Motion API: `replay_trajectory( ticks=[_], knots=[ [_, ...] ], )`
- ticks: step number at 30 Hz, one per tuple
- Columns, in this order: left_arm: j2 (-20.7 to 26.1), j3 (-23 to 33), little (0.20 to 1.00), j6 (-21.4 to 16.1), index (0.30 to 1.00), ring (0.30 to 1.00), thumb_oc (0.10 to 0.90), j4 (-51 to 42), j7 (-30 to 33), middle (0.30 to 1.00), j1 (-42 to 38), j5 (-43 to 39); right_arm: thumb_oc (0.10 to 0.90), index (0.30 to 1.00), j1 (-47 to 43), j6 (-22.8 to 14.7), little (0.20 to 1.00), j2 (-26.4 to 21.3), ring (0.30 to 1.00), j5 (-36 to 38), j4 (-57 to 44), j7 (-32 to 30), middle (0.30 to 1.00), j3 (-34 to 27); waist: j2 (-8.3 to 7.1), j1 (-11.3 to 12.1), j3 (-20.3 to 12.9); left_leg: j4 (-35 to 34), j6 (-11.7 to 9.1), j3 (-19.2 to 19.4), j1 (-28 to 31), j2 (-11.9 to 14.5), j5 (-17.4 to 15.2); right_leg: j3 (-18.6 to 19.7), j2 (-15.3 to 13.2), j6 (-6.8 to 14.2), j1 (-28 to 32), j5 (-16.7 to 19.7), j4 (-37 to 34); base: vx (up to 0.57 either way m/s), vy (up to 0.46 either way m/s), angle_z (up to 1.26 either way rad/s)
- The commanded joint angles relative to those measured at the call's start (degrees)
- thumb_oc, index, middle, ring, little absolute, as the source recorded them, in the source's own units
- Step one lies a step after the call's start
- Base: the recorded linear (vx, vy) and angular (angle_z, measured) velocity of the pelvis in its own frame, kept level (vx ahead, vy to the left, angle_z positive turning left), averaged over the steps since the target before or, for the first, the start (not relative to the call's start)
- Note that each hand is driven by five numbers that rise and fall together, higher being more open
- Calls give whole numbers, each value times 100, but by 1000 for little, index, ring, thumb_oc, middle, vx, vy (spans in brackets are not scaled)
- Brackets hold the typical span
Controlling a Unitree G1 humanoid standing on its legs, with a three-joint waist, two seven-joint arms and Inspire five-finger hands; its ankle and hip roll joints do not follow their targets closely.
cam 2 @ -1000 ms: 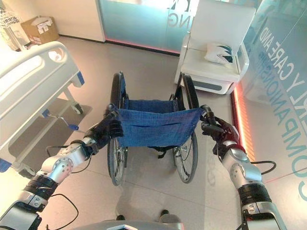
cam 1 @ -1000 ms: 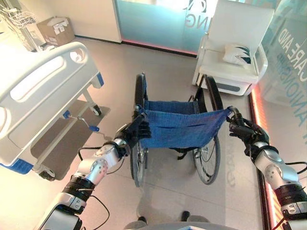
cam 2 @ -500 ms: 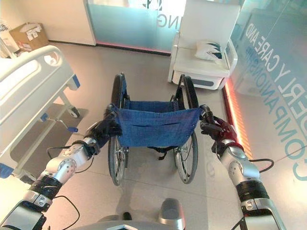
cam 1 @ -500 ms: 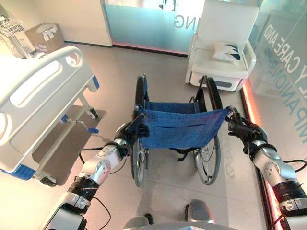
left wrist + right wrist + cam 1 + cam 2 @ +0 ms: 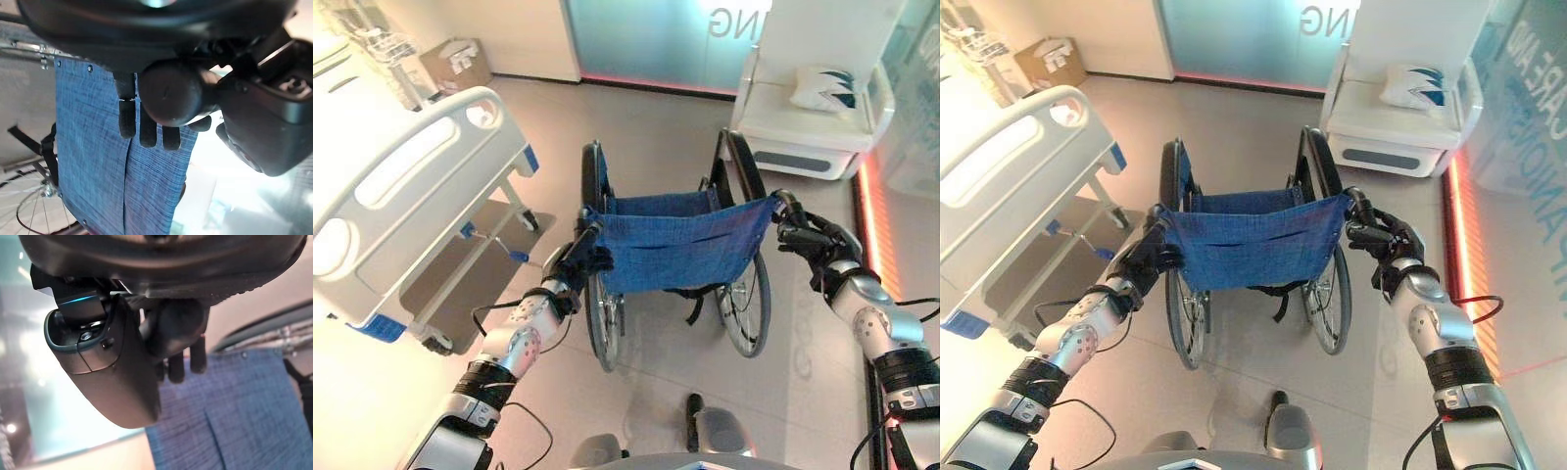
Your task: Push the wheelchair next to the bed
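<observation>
The bed (image 5: 401, 186) is the largest thing here: white, with a moulded footboard and blue corner bumpers, and it stands on castors on the left side of the floor (image 5: 656, 127). At the far end of the room there is a frosted glass wall (image 5: 646, 39) with large pale letters at its top edge; only the fragment "NG" can be read. On the right side, near that wall, stands a white armchair (image 5: 813, 108), and a white cushion (image 5: 824, 86) with a dark pattern lies on its seat. A second glass panel on the far right, seen in the right eye view, also carries big letters, some of them cut off, but I can read "CARE AND".

The wheelchair (image 5: 680, 245) is in the middle of the floor, to the right of the bed and apart from it, with its blue fabric backrest (image 5: 1253, 245) turned to the robot and its large spoked wheels at both sides.

A cardboard box (image 5: 455, 64) sits in the far left corner of the floor.

The left hand (image 5: 579, 264) has its fingers (image 5: 146, 132) curled around the left push handle, beside the blue cloth. The right hand (image 5: 808, 238) is closed in the same manner on the right push handle.
</observation>
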Motion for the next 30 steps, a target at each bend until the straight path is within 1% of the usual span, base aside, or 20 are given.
replay_trajectory(
  ticks=[1,2,3,5,7,9,11,13,15,16,18,20,21,22,24,25,26,27,29,30],
  knots=[
    [-454,678,300,-1192,300,300,400,-507,318,300,-648,-126,400,300,-175,-244,300,688,300,118,-1160,978,300,913,-234,-48,-481,901,158,557,-37,-70,1313,-144,24,47,736,304,-879,212,-181,-16],
    [-494,699,300,-1212,300,300,400,-439,217,300,-642,-129,400,300,-151,-261,300,693,300,92,-1207,935,300,925,-207,11,-414,729,232,595,-208,26,1170,-178,72,26,912,187,-863,273,-136,-10],
    [-503,706,300,-1229,300,300,400,-390,154,300,-633,-115,400,300,-163,-268,300,723,300,53,-1217,907,300,955,-173,58,-385,114,284,651,-177,26,1161,-195,111,53,1004,99,-846,238,-67,5],
    [-483,730,300,-1258,300,300,400,-279,53,300,-651,-143,400,300,-243,-222,300,748,300,37,-1225,836,300,1006,-168,94,-359,-431,339,769,-100,10,1123,-181,129,88,1087,41,-844,218,-11,11],
    [-429,728,300,-1269,300,300,400,-36,-96,300,-790,-256,400,300,-387,-141,300,764,300,47,-1216,650,300,1107,-41,177,-324,-1936,242,848,-138,-78,1493,-75,355,117,1282,-113,-820,417,38,6],
    [-427,705,300,-1292,300,300,400,54,-132,300,-842,-290,400,300,-397,-137,300,729,300,80,-1234,593,300,1134,-20,251,-326,-2368,226,781,-296,-166,1619,6,430,133,1396,-131,-894,331,37,7],
    [-396,678,300,-1336,300,300,400,132,-212,300,-803,-298,400,300,-284,-212,300,671,300,86,-1248,587,300,1159,77,385,-357,-3307,98,727,-557,-193,2092,116,610,129,1713,-272,-1017,383,54,-10],
    [-344,707,300,-1347,300,300,400,116,-308,300,-657,-285,400,300,-85,-286,300,616,300,49,-1262,677,300,1114,103,514,-402,-3849,43,798,-771,-149,2344,235,686,136,2074,-446,-1138,469,61,-25],
    [-346,749,300,-1365,300,300,400,114,-336,300,-558,-242,400,300,31,-286,300,600,300,5,-1276,767,300,1070,120,564,-452,-3925,48,887,-841,-107,2386,277,699,134,2252,-592,-1147,444,71,-29],
    [-345,772,300,-1347,300,300,400,115,-333,300,-541,-222,400,300,58,-270,300,592,300,-5,-1272,790,300,1068,77,564,-495,-3853,50,846,-796,-184,2273,297,623,166,2326,-716,-1117,400,83,-35],
    [-286,828,300,-1315,300,300,400,147,-311,300,-526,-177,400,300,65,-282,300,647,300,-38,-1205,824,300,1130,58,612,-559,-3550,233,951,-767,-183,2086,197,513,227,2363,-777,-1052,360,101,-29],
    [-256,850,300,-1294,300,300,400,182,-299,300,-536,-121,400,300,127,-269,300,665,300,-87,-1206,884,300,1116,23,644,-608,-3293,327,982,-779,-196,1876,100,394,281,2398,-834,-978,333,128,-43],
    [-270,844,300,-1280,300,300,400,196,-269,300,-550,-22,400,300,195,-263,300,661,300,-139,-1229,924,300,1085,-22,674,-650,-3110,454,991,-774,-261,1675,24,274,342,2423,-889,-879,348,178,-35],
    [-291,793,300,-1295,300,300,400,229,-269,300,-562,62,400,300,266,-304,300,671,300,-174,-1232,925,300,1063,-73,705,-695,-3046,569,931,-727,-390,1537,-47,142,441,2405,-809,-682,469,268,-33],
    [-332,707,300,-1273,300,300,400,273,-266,300,-592,156,400,300,413,-389,300,712,300,-227,-1229,905,300,996,-161,736,-755,-2985,798,791,-618,-652,1360,-120,-201,691,2222,-253,252,372,254,-36],
    [-339,700,300,-1274,300,300,400,276,-266,300,-592,168,400,300,432,-393,300,716,300,-233,-1237,903,300,988,-160,735,-761,-2988,813,778,-600,-675,1349,-113,-241,708,2168,-170,443,254,221,-37],
    [-374,668,300,-1257,300,300,400,292,-254,300,-603,226,400,300,514,-395,300,721,300,-260,-1275,900,300,946,-123,696,-757,-3006,870,715,-469,-748,1297,-69,-370,750,1908,194,1247,269,231,-17],
    [-390,647,300,-1243,300,300,400,306,-229,300,-621,240,400,300,570,-381,300,714,300,-271,-1307,912,300,912,-79,650,-742,-3018,906,691,-348,-775,1248,-28,-431,758,1669,380,1819,328,266,-2],
    [-408,620,300,-1244,300,300,400,367,-203,300,-671,233,400,300,621,-412,300,696,300,-278,-1306,968,300,900,-13,577,-718,-3036,953,674,-158,-810,1160,-5,-512,731,1297,538,2496,307,207,39],
    [-459,621,300,-1260,300,300,400,395,-147,300,-696,255,400,300,612,-478,300,712,300,-317,-1235,1038,300,938,31,513,-693,-3094,977,702,69,-816,1093,-119,-635,654,996,548,2493,339,153,41]
  ],
)
